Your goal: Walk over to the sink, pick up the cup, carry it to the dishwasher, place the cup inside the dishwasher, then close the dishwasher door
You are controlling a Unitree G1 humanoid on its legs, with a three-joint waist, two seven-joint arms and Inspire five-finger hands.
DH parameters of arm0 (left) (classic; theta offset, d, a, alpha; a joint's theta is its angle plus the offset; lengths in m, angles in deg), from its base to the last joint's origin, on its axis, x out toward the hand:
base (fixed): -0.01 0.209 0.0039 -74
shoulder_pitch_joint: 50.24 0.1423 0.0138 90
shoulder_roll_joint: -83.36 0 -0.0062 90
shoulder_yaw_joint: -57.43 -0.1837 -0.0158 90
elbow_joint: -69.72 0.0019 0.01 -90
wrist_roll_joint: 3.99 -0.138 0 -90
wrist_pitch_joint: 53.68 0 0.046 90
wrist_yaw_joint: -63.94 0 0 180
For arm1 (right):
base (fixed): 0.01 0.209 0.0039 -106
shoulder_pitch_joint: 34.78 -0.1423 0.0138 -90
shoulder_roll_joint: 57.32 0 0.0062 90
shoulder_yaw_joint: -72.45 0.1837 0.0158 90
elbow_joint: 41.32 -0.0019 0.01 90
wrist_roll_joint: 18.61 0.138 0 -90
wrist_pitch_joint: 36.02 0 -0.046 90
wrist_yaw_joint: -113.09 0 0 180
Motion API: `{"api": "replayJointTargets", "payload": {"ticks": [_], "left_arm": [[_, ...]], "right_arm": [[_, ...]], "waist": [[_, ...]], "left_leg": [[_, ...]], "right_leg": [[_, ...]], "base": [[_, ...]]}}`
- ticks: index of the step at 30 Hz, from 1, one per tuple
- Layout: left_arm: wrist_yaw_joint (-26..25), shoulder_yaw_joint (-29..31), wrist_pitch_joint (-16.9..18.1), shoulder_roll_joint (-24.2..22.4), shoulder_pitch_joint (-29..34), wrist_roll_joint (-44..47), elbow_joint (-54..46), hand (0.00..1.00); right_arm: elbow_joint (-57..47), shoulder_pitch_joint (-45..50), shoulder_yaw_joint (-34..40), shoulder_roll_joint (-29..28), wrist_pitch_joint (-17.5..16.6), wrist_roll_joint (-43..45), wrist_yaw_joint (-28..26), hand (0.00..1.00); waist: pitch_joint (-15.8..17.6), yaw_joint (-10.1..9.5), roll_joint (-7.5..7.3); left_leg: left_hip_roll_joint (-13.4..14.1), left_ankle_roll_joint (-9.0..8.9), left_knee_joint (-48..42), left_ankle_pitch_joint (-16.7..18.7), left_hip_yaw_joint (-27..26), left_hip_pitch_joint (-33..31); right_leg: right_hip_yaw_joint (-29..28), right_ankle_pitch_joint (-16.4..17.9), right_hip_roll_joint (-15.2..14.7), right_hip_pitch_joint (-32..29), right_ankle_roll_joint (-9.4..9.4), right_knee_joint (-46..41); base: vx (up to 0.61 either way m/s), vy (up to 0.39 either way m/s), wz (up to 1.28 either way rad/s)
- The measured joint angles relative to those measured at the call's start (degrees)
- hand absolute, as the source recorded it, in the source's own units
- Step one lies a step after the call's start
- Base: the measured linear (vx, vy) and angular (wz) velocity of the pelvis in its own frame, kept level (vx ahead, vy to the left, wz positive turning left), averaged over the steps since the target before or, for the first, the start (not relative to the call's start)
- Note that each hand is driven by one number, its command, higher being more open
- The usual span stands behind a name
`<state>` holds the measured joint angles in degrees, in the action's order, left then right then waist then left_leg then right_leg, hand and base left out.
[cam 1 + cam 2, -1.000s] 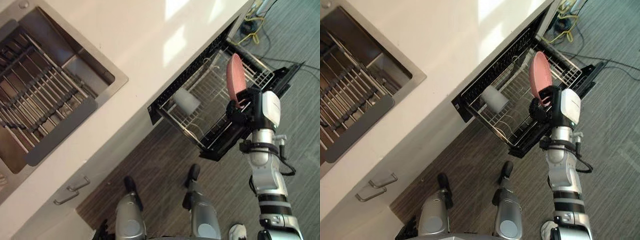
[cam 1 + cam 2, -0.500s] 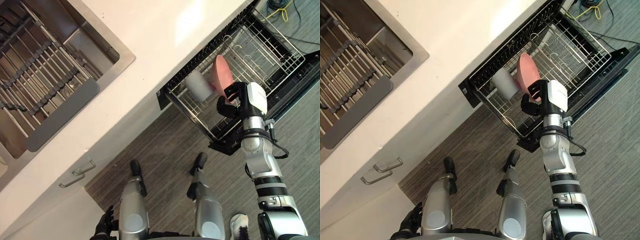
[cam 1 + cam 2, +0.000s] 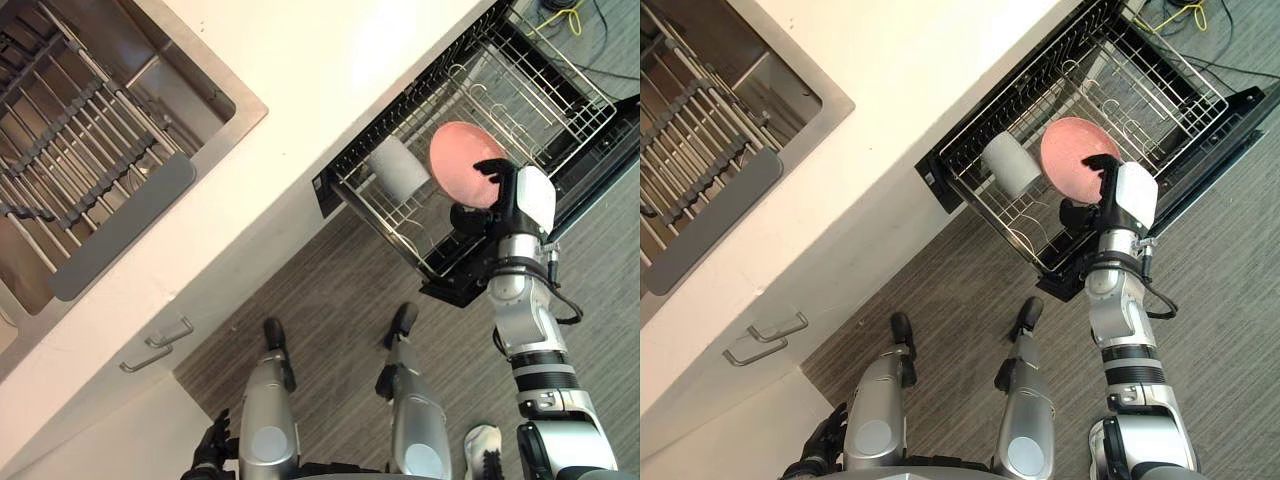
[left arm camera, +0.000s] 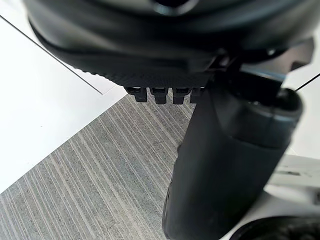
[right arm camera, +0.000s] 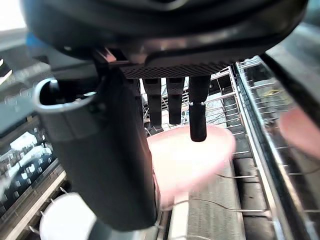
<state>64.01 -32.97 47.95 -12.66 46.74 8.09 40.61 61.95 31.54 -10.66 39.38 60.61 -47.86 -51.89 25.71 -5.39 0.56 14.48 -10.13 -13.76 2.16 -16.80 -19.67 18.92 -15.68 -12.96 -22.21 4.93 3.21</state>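
The round pink plate [image 3: 462, 163] is partly covered by the right hand [image 3: 500, 180] pinching its rim. In the right wrist view the plate is a blur, part of it behind the thumb. Just beside that hand, the white cup [image 5: 65, 225] is cut off by the picture's edge. The left hand [image 3: 213, 452] is cut by the bottom edge. Well away from both hands, the steel sink [image 3: 250, 100] runs out of frame.

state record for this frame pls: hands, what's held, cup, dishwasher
right hand: fingers and thumb pinch the pink plate, held over the rack
left hand: low at the robot's side, idle
held item: a plate, not a cup
white cup: in the rack, beside the plate
dishwasher door: open, rack pulled out
sink: wire rack inside
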Motion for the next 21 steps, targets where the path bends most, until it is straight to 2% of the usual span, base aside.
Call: {"api": "replayJointTargets", "payload": {"ticks": [7,12,14,18,21], "left_arm": [[0.0,0.1,0.0,-0.2,0.7,0.0,0.0,1.0],[-0.1,1.4,0.0,-1.1,1.6,-0.1,0.0,1.0],[-0.2,1.7,0.0,-1.5,2.7,-0.3,0.0,1.0],[-0.4,2.5,0.0,-2.2,5.3,-2.0,0.0,1.0],[-0.4,3.3,0.0,-2.4,7.7,-3.8,0.0,1.0]], "right_arm": [[-8.9,2.6,2.9,-0.2,-3.0,6.8,-5.5,1.0],[-14.5,4.3,4.7,-0.6,-5.1,10.2,-6.3,1.0],[-16.0,4.2,7.0,-0.6,-6.3,11.4,-5.9,1.0],[-15.9,4.1,11.9,-0.3,-6.4,14.1,-3.1,1.0],[-11.4,4.1,16.3,1.8,-6.4,16.9,0.1,1.0]], "waist": [[0.0,0.08,0.02],[-0.3,0.28,-0.04],[-1.8,0.44,-0.09],[-4.7,1.39,-0.26],[-7.9,1.74,-0.73]], "left_leg": [[0.0,-0.1,0.4,0.1,-0.4,1.9],[0.0,-0.19,1.2,0.2,-0.6,3.9],[0.0,-0.22,1.4,0.2,-1.0,4.6],[0.0,-0.27,1.7,0.7,-1.1,7.0],[0.0,-0.56,1.7,1.6,-1.7,9.2]], "right_leg": [[-0.4,-0.5,0.3,1.7,-0.02,1.1],[-0.5,-0.5,0.5,3.4,0.06,1.6],[-0.5,-0.4,0.6,3.8,0.13,1.6],[-0.5,-0.1,0.6,6.0,0.4,1.6],[-1.0,0.4,0.6,7.7,0.82,1.6]], "base": [[-0.01,0.048,-0.04],[0.0,0.051,-0.05],[0.0,0.046,-0.06],[0.01,0.044,-0.03],[0.0,0.047,-0.11]]}}
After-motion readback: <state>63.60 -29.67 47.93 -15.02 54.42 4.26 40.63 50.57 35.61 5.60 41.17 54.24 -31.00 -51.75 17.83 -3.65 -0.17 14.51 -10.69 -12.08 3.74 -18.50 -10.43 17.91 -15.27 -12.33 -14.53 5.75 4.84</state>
